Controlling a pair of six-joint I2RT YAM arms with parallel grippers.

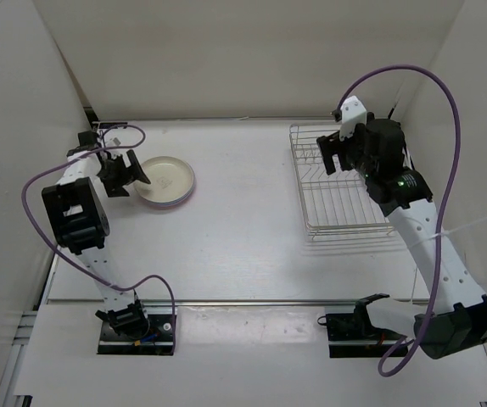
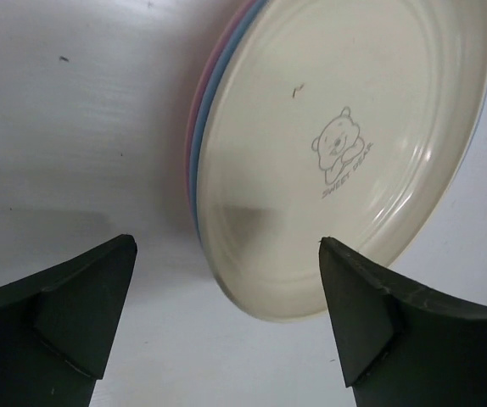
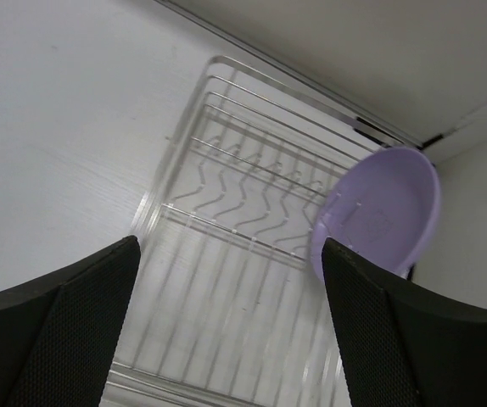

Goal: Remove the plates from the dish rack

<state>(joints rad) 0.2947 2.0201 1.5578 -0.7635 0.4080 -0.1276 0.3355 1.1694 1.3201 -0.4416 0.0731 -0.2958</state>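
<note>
Three plates lie stacked on the table at the left: the cream-white plate (image 1: 165,179) (image 2: 345,144) on top, with the blue plate's rim (image 2: 195,182) and the pink plate's rim (image 2: 188,140) showing under it. My left gripper (image 1: 131,174) (image 2: 226,246) is open and empty just beside the stack's near-left edge. The dish rack (image 1: 341,182) (image 3: 226,195) stands at the right. The lavender plate (image 3: 383,212) stands on edge at one end of it; my right arm hides it in the top view. My right gripper (image 1: 335,155) (image 3: 231,246) is open and empty above the rack.
White walls close the table in at the back and on both sides. The rack sits near the right wall. A metal rail (image 1: 243,301) crosses the table's near edge in front of the arm bases.
</note>
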